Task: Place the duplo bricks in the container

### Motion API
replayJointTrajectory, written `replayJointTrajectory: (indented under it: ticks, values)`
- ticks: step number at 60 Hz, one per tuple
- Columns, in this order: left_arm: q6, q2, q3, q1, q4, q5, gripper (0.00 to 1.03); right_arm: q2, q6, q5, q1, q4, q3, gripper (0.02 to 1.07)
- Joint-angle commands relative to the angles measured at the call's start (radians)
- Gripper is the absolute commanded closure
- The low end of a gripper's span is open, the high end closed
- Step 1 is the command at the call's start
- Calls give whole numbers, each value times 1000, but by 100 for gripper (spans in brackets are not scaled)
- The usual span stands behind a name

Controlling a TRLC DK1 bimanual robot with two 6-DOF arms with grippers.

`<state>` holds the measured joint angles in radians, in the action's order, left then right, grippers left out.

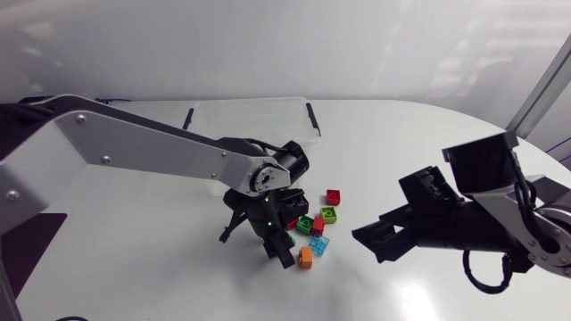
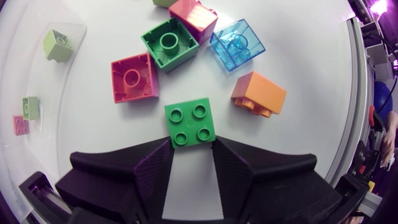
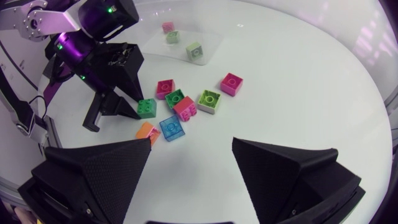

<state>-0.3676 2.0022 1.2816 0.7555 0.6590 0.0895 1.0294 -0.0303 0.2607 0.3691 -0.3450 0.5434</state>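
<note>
A green four-stud brick point(image 2: 189, 122) lies on the white table, and my left gripper point(image 2: 190, 144) is shut on its near end, one finger against each side. In the head view my left gripper point(image 1: 284, 242) points down at the near edge of the brick cluster. Just ahead of it lie a pink brick point(image 2: 132, 77), a green brick point(image 2: 169, 43), a red brick point(image 2: 194, 17), a clear blue brick point(image 2: 236, 45) and an orange brick point(image 2: 260, 94). The clear container point(image 1: 254, 125) stands behind the cluster. My right gripper point(image 3: 191, 146) is open and holds nothing, to the right of the bricks.
Inside the container lie a light green brick point(image 2: 59, 45) and two more small bricks. A lime brick point(image 3: 209, 101) and a magenta brick point(image 3: 231, 83) lie at the cluster's far side. Bare table point(image 1: 419, 152) lies between the cluster and my right arm.
</note>
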Motion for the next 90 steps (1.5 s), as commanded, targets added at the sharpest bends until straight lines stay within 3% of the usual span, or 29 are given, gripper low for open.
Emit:
replayJointTrajectory:
  ticks: [1, 17, 35, 52, 60, 66, 70, 72, 75, 80, 84, 90]
  values:
    - [-14, -40, -30, 4, 10, 16, 76, 32, 6, -8, 30, -2, -25, 13]
    - [9, -303, -90, -19, 65, 16, 76, 242, -54, -9, 114, 121, -17, 13]
    - [65, -503, -27, -159, 56, 16, 76, 485, -140, -75, 149, 205, 66, 13]
    - [177, -447, 5, -314, -167, 16, 76, 598, -161, -92, 183, 201, 173, 14]
    - [200, -379, 27, -341, -219, 12, 76, 638, -169, -94, 191, 201, 190, 23]
    - [216, -321, 38, -352, -274, -8, 76, 653, -175, -92, 191, 202, 191, 41]
    - [231, -284, 59, -360, -289, -31, 75, 652, -177, -92, 197, 205, 185, 60]
    - [245, -270, 68, -364, -300, -33, 72, 646, -177, -92, 197, 215, 179, 68]
    - [254, -252, 82, -370, -309, -39, 55, 632, -178, -92, 197, 216, 170, 81]
    - [272, -244, 93, -370, -311, -60, 25, 590, -180, -92, 194, 218, 153, 93]
    - [280, -257, 90, -367, -311, -60, 16, 543, -181, -94, 182, 205, 139, 94]
    - [292, -307, 67, -352, -320, -63, 14, 451, -197, -92, 146, 164, 128, 94]
